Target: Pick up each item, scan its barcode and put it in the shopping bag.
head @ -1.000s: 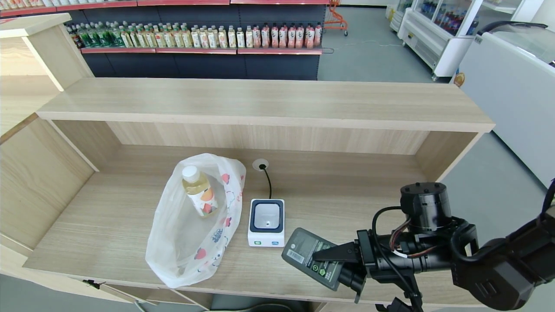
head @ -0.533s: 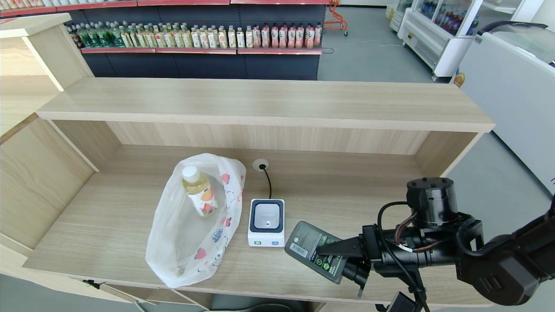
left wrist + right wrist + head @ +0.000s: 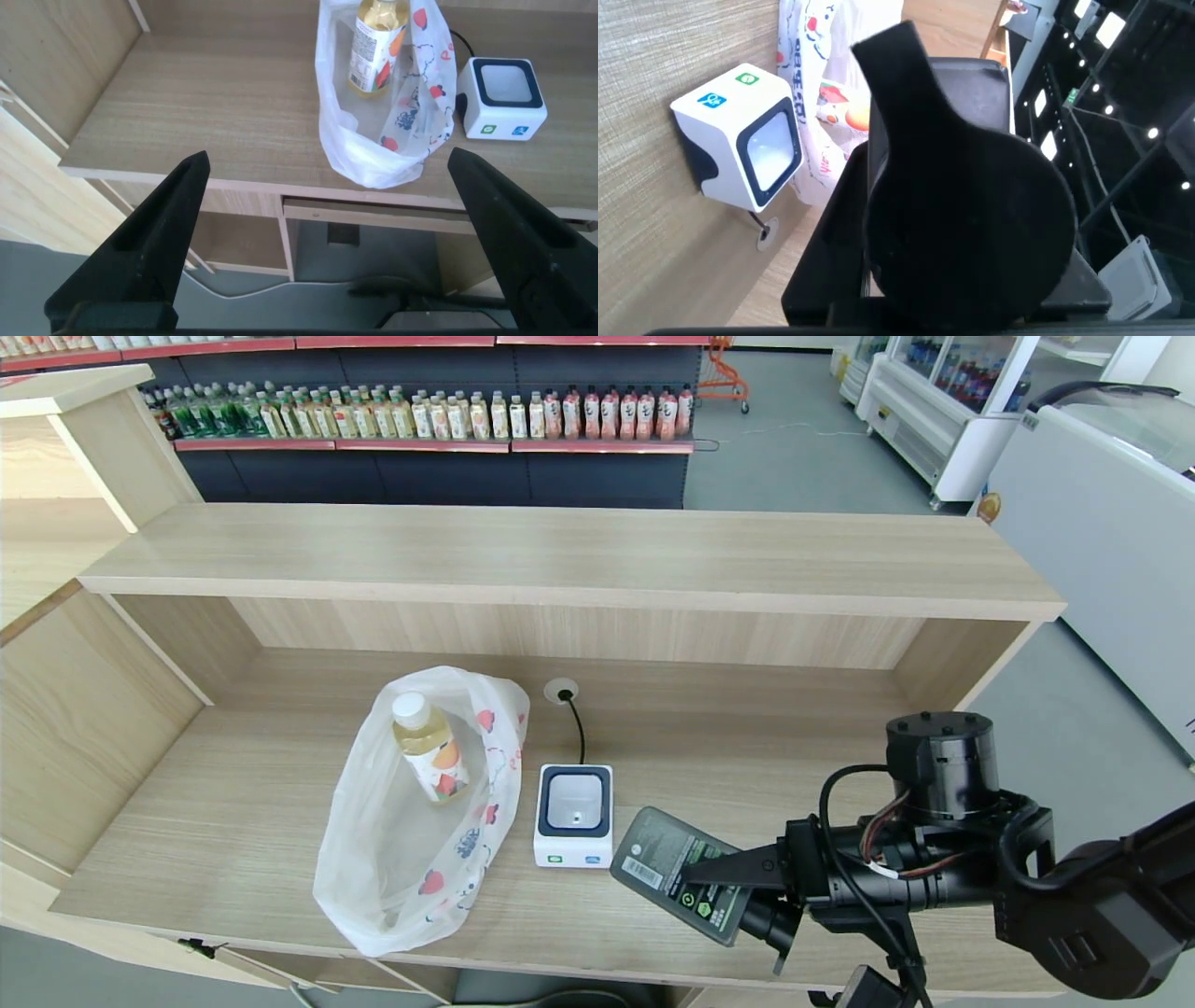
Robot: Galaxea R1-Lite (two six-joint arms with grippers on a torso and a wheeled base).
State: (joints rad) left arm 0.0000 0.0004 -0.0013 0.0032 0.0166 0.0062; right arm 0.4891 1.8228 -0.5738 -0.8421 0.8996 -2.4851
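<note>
My right gripper (image 3: 714,882) is shut on a dark grey flat bottle (image 3: 674,871), holding it well above the counter, right of the white barcode scanner (image 3: 573,814). A white barcode label shows on the bottle's near-left corner. In the right wrist view the bottle (image 3: 971,201) blocks most of the picture, with the scanner (image 3: 743,147) beyond it. The translucent shopping bag (image 3: 411,840) lies left of the scanner with a yellow drink bottle (image 3: 428,747) inside. In the left wrist view my left gripper (image 3: 332,243) stands open higher than the counter's front edge, facing the bag (image 3: 388,103) and scanner (image 3: 503,96).
The scanner's black cable (image 3: 577,723) runs back to a grommet in the counter (image 3: 233,803). A raised wooden shelf (image 3: 560,555) bounds the counter at the back, with side walls left and right. Store shelves with several bottles (image 3: 420,415) stand beyond.
My right gripper has lifted the grey bottle slightly and drawn back a little to the right. The bag, bottle and scanner have not moved.
</note>
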